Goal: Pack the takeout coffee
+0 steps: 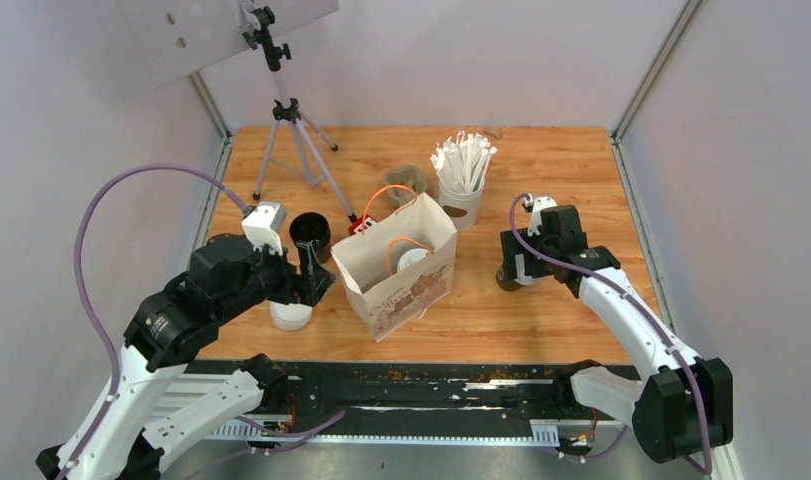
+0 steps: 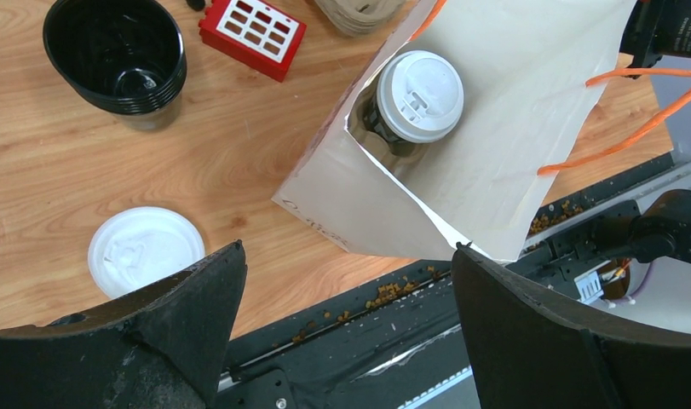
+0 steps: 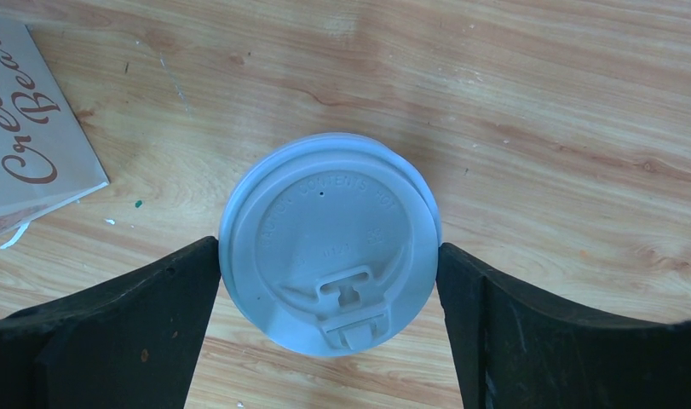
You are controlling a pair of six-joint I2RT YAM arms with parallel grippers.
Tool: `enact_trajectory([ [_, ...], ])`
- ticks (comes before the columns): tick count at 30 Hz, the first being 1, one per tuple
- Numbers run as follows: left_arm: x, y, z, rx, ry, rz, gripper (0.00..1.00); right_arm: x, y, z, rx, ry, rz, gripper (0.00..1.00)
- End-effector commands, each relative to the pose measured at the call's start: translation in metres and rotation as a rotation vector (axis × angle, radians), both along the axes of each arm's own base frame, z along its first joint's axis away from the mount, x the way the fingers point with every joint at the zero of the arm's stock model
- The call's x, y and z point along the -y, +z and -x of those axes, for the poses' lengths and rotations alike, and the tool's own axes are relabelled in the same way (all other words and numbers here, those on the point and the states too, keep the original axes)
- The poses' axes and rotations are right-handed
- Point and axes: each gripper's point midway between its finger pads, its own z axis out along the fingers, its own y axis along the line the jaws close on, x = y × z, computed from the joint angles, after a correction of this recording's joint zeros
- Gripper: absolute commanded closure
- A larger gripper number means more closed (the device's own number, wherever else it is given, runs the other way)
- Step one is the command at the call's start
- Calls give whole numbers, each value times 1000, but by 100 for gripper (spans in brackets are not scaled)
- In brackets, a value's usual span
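We note the white-lidded dark brown cup (image 3: pixel 326 223) upright, dead between the right gripper (image 3: pixel 327 249)'s wide-spread fingers; pinched or not, we cannot tell.

I'm seeing a white lid (image 3: pixel 329 256), warm wood-grain bench (image 3: pixel 538 102), brown script on the beige bag (image 3: pixel 26 128), orange handles (image 2: pixel 614 128), my jaws black.

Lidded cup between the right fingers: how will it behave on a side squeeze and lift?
Lid hides the whole body from above, so the cup likely tapers: fingers may catch the lid and pop it. Looks disposable, so probably thin-walled, buckling if squeezed hard. Weight unclear; contents are hidden.
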Motion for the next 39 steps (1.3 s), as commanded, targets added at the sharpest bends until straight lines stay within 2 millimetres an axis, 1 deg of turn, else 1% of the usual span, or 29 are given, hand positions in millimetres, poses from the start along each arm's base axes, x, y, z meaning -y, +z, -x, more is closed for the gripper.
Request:
enact_trajectory([
  [1,6,12,-3,23,-4,45,3,-5,27,-7,65,21,-33,4],
  [6,6,11,-3,22,-2,45,3,-10,31,-7,56,40,-52,6],
  [8,5,11,-3,23,4,44,3,-14,33,-8,60,91,-45,5],
  [13,6,9,-4,29,12,65,3,-6,36,-15,42,75,12,6],
  [18,5,8,-4,26,9,53,2,-12,40,-17,64,104,-11,5],
  [22,7,7,-4,22,3,55,1,-20,34,-15,83,151,-42,4],
  [29,11,10,-7,28,-10,56,1,-17,27,-16,115,139,-39,0],
  [39,11,5,-6,24,-12,56,1,-15,17,-14,107,135,-24,5],
])
